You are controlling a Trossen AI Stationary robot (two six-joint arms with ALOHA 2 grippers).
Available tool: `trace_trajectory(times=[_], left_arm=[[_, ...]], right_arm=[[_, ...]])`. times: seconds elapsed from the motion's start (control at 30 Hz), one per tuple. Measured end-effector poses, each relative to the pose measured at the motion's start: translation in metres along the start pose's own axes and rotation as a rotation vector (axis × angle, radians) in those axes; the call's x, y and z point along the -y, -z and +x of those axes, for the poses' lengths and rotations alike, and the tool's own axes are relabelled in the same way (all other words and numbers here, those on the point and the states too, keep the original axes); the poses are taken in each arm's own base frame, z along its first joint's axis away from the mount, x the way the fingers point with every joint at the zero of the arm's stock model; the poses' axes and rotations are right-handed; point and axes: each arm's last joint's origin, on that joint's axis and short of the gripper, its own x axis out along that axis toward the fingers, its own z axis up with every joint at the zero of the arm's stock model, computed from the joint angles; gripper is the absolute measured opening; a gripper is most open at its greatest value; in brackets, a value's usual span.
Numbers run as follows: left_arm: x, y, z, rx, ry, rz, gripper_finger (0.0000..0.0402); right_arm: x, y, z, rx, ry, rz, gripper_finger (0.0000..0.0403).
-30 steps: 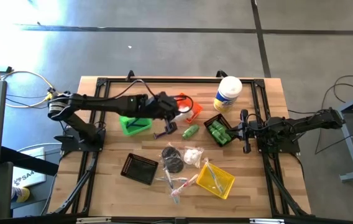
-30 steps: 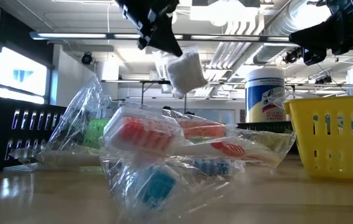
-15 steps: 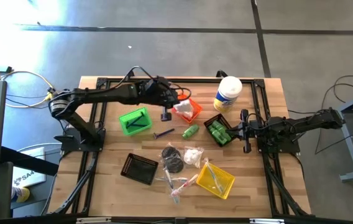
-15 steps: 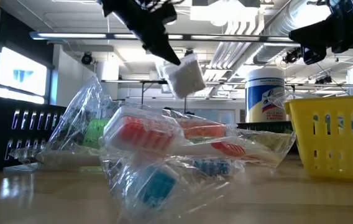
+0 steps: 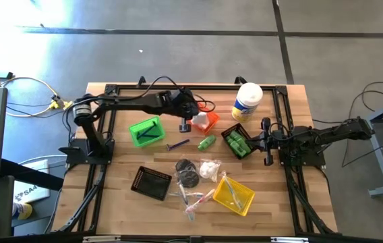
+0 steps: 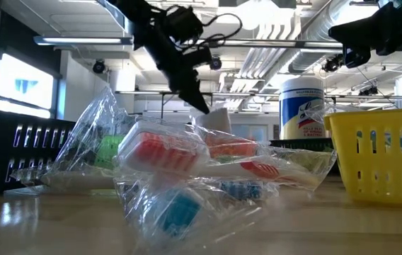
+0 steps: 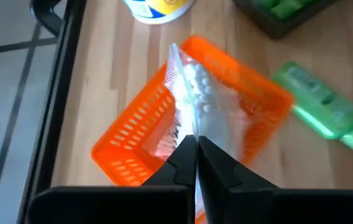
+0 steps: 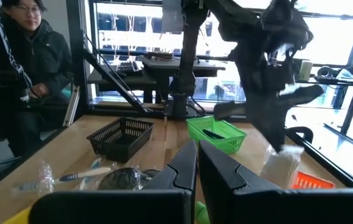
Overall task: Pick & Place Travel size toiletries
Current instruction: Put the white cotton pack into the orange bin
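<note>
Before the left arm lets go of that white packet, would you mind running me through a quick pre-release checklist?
1. Left gripper shut on the white packet: ok.
2. Packet hanging over the orange bin, not beside it: ok.
3. Packet fully down inside the bin: not ok; its upper part stands above the rim.
4. Room left in the bin: ok; only this white packet shows inside.
5. Loose green bottle beside the bin, clear of the drop: ok.
6. Right gripper parked, shut, away by the black bin of green bottles: ok.
</note>
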Motion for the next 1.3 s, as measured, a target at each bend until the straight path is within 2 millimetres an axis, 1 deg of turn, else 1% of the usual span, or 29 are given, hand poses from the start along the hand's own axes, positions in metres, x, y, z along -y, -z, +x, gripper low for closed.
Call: trace_trajectory(times=[0.17,0.33,0.53,0.77,0.87,1.07,1.17,1.3], left_arm=[[-0.003,-0.004,0.003,0.044,-0.045,0.033,0.0001],[-0.006,-0.012,-0.002,0.112,-0.074,0.034,0.0001],[-0.006,-0.013,-0.002,0.122,-0.089,0.157,0.0001],[-0.006,-0.013,-0.002,0.118,-0.091,0.197,0.0001],[-0.007,-0.015,-0.003,0.123,-0.118,0.226,0.0001],[-0.009,-0.017,-0.003,0.136,-0.157,0.220,0.0003],[-0.010,-0.017,-0.003,0.133,-0.172,0.217,0.0023],[-0.010,-0.017,-0.003,0.127,-0.182,0.216,0.0073]], right_arm=[[0.000,0.001,0.000,-0.009,-0.002,0.005,0.0009],[0.000,0.001,0.000,-0.012,-0.002,0.005,0.0009],[0.000,0.001,0.000,-0.012,-0.002,0.005,0.0009],[0.000,0.001,0.000,-0.012,-0.002,0.005,0.0009],[0.000,0.001,0.000,-0.012,-0.002,0.005,0.0009],[0.000,0.001,0.000,-0.011,-0.002,0.005,0.0009],[0.000,0.001,0.000,-0.011,-0.002,0.005,0.0009],[0.000,0.001,0.000,-0.011,-0.006,0.005,0.0009]])
